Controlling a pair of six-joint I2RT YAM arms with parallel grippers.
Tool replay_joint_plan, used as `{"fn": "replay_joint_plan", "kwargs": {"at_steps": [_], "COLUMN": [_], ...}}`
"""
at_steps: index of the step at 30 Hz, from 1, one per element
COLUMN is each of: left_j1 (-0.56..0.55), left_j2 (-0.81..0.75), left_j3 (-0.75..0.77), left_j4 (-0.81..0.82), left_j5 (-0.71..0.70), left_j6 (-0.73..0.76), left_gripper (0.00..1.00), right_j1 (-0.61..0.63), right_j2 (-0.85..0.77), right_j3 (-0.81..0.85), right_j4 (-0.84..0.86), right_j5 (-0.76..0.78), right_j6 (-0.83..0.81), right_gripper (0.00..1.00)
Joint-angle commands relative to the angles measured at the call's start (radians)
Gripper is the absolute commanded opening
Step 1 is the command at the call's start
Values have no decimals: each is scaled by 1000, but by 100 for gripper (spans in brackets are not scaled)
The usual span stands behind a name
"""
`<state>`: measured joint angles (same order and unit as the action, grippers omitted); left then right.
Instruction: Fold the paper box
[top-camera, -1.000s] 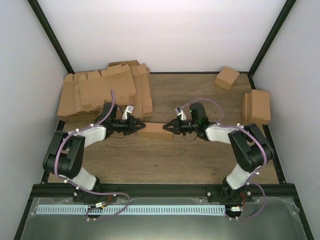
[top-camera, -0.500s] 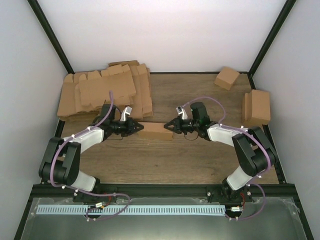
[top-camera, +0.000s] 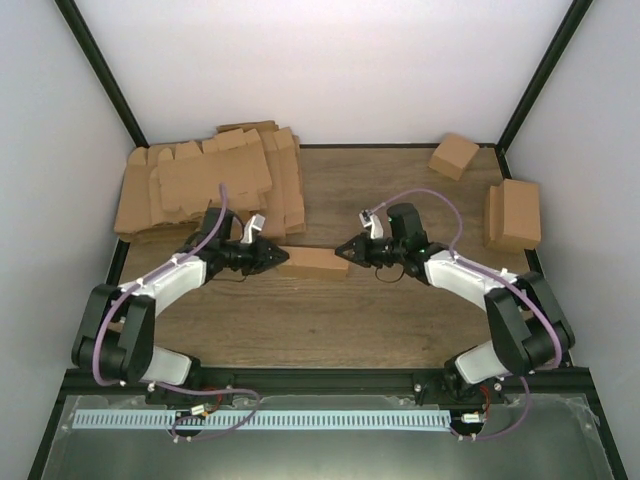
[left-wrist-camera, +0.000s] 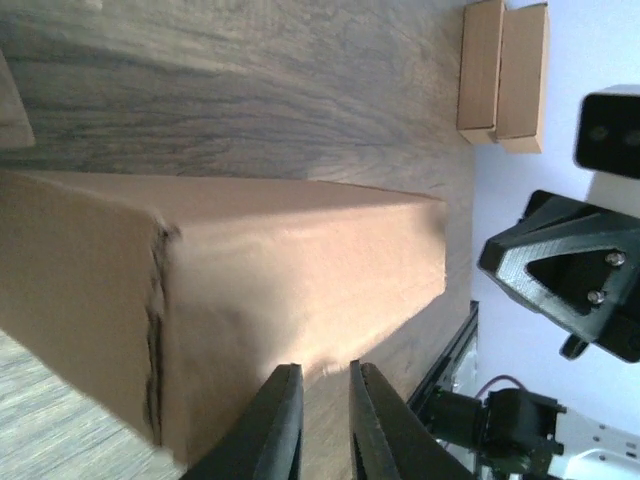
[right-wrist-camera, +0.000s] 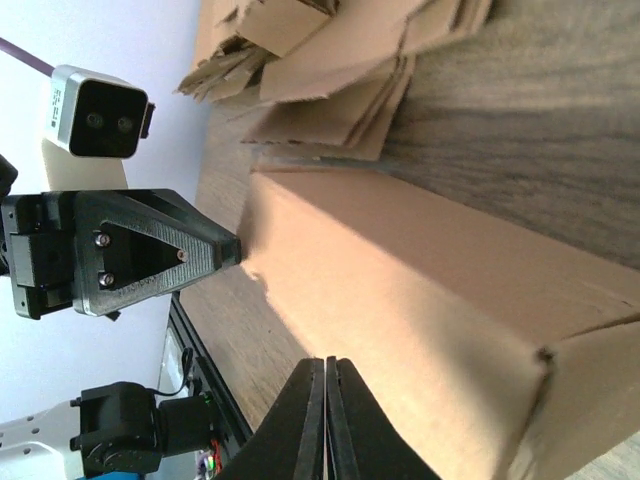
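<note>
The paper box (top-camera: 313, 262) lies folded and closed on the wooden table, a shallow brown rectangle. My left gripper (top-camera: 277, 258) is at its left end, and my right gripper (top-camera: 343, 253) is at its right end. In the left wrist view the box (left-wrist-camera: 290, 260) fills much of the frame. My left gripper (left-wrist-camera: 325, 372) is at its left end, jaws a narrow gap apart with nothing between them. In the right wrist view my right gripper (right-wrist-camera: 325, 362) is shut and empty at the box's right end.
A pile of flat brown blanks (top-camera: 210, 185) lies at the back left, close behind the left arm. A small cube-like box (top-camera: 454, 155) sits at the back right. Finished boxes (top-camera: 515, 213) stand by the right wall.
Both arms have stretched out, with their elbows swinging outward and lower. The gripper tips stay at the box's two ends. The box has barely moved.
</note>
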<state>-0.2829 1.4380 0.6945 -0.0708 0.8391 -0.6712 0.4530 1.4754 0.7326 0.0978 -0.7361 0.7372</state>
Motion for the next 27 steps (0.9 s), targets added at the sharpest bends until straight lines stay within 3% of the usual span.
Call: {"fn": "replay_joint_plan", "kwargs": {"at_steps": [1, 5, 7, 8, 14, 20, 27], "left_j1": [-5, -38, -78, -102, -291, -543, -602], "left_j2": [-85, -151, -187, -194, -158, -19, 118], "left_j3": [83, 158, 200, 223, 366, 586, 729], "left_j4": [-210, -335, -376, -392, -382, -579, -747], "left_j5": [-115, -219, -293, -329, -540, -810, -925], "left_j6": [82, 216, 287, 314, 463, 879, 1111], "left_gripper": [23, 63, 95, 99, 100, 100, 100], "right_j1": [-1, -2, -2, -2, -2, -2, -2], "right_j2": [-73, -104, -124, -145, -412, -530, -629], "right_j3": [78, 98, 121, 127, 77, 56, -27], "right_j4": [-136, -185, -219, -235, -231, -339, -330], "right_j5": [75, 100, 120, 133, 273, 344, 280], "right_j6": [-104, -152, -175, -184, -227, -274, -255], "right_gripper": [4, 5, 5, 4, 9, 14, 23]}}
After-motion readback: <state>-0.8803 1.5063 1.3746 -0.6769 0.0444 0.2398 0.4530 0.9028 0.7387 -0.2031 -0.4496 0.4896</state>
